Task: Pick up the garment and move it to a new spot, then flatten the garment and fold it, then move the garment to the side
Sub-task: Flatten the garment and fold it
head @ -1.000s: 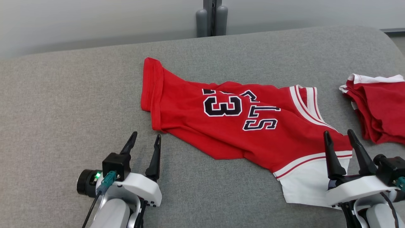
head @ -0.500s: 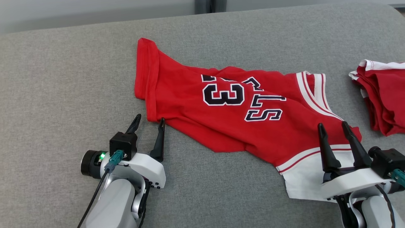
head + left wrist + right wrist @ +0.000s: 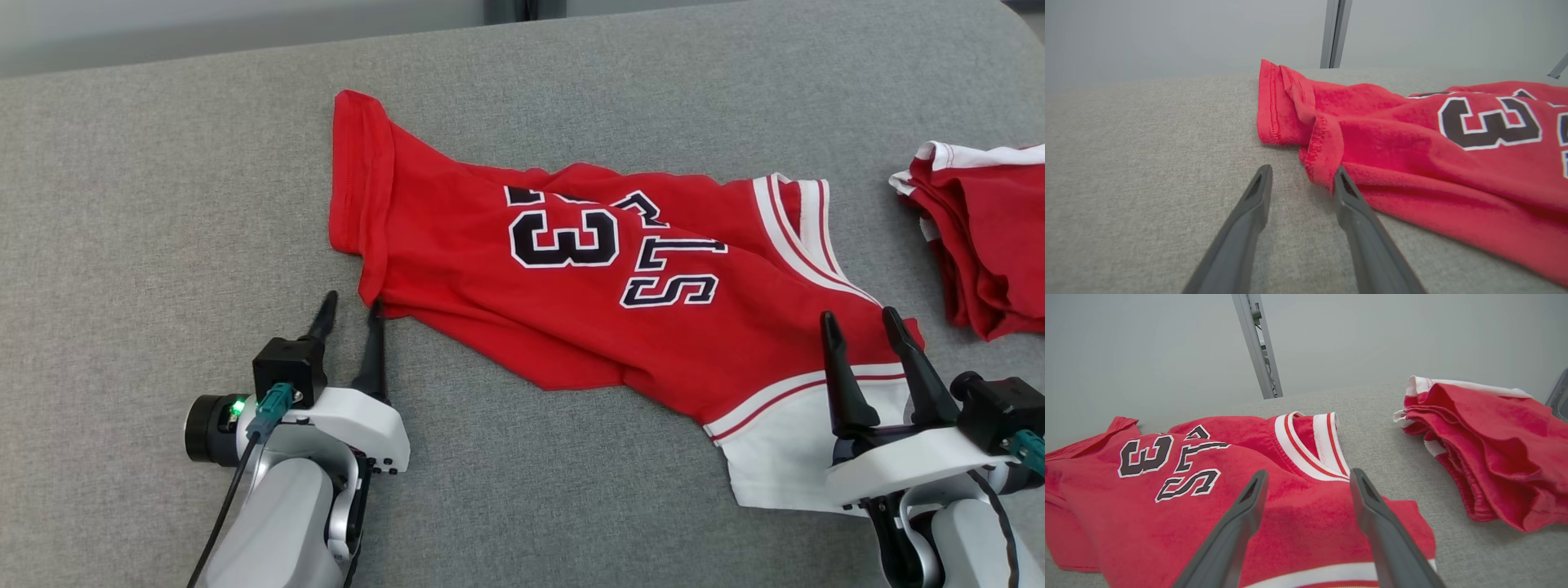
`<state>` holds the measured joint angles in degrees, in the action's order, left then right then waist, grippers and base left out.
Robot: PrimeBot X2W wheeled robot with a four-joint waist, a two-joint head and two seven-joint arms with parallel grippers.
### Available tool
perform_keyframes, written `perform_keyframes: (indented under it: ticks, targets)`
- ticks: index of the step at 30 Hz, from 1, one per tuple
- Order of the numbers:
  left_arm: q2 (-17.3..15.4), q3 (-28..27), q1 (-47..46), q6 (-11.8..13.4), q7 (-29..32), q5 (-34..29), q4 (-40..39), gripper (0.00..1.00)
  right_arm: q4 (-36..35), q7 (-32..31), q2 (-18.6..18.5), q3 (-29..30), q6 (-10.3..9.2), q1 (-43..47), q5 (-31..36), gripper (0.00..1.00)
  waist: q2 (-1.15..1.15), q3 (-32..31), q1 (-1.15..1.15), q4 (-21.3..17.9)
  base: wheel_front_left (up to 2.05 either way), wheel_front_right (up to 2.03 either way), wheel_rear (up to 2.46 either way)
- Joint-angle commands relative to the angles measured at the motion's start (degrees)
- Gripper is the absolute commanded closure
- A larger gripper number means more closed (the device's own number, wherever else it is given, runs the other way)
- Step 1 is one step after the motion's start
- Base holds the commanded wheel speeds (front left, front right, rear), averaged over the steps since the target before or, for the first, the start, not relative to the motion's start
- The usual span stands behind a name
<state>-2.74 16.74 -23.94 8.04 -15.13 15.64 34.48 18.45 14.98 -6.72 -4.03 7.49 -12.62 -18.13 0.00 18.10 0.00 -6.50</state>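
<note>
Grey padded surface takes up most of the head view, with a plain grey wall behind it in both wrist views.

Red jersey lies on it about mid-frame, stretched left to right. It is not flat: there are creases across the middle and the far edge is folded over. Black white-edged numeral and lettering face up. Red hem is at the robot's left end; striped trim and white panel are at the right end.

Second red garment, white-trimmed and bunched, sits at the right edge of the surface. It is apart from the jersey, with bare grey between them.

Left gripper is low over the surface at the near-left hem corner. In the left wrist view the left gripper has its jaws apart with a clear gap. The hem corner sits against the inner side of one of its fingers, and the other is over bare surface. Nothing is clamped.

Right gripper has its jaws wide apart and holds nothing. Its fingers are over the jersey's near-right corner, by the white panel. In the right wrist view the right gripper has its tips over red cloth, just short of the striped trim. Contact with the cloth: cannot tell.

Metal post stands behind the far edge of the surface.
</note>
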Motion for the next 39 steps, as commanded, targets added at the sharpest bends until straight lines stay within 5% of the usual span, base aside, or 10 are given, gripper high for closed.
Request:
perform_keyframes:
  ticks: [1,16,29,39]
  targets:
    - [-0.3,-0.4,0.1,-0.5,0.0,-0.3,0.1,1.0,0.2,0.3,0.0,0.1,0.0,-0.5,-0.4,0.0,0.0,-0.1,0.0,0.1,0.0,0.0,0.0]
    - [-0.4,-6.4,3.4,-5.9,0.0,-5.1,-10.5,1.0,2.8,0.3,0.6,0.9,0.0,2.0,-1.1,0.0,0.0,-8.1,0.0,5.6,0.0,0.0,0.0]
    - [-1.0,-10.4,15.4,-9.2,0.0,-8.6,-14.8,1.0,5.8,0.3,2.6,1.1,0.0,6.0,-1.2,0.0,0.0,-14.5,0.0,12.3,0.0,0.0,0.0]
    - [-0.7,-10.8,12.3,-10.5,0.0,-10.3,-14.9,1.0,5.6,0.3,2.3,-0.6,0.0,3.1,-0.9,0.0,0.0,-9.6,0.0,9.8,0.0,0.0,0.0]
